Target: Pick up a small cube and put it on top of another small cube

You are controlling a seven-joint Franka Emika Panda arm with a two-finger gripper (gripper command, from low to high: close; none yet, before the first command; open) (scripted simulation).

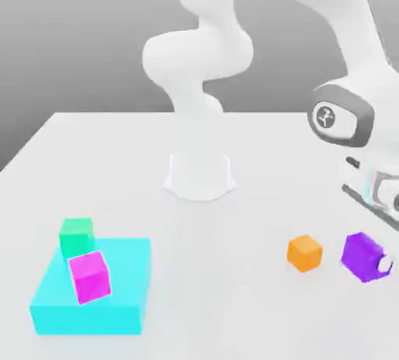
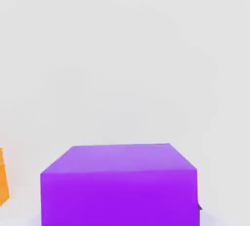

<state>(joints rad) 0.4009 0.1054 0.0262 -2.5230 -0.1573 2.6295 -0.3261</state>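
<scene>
While the gripper [image 1: 380,261] sits clamped on the violet cube [image 1: 361,255] near the table's [image 1: 234,226] front edge on the exterior view's right, the cube appears slightly tilted. The orange cube [image 1: 305,253] rests just beside it, apart. Near the opposite front corner, a cyan block [image 1: 117,304] carries a magenta cube [image 1: 90,277] and a green cube [image 1: 76,235].

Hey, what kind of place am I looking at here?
Likely a simulated robot tabletop: a plain white table, flat-coloured blocks such as the purple cube and orange cube, and a featureless grey backdrop.
</scene>
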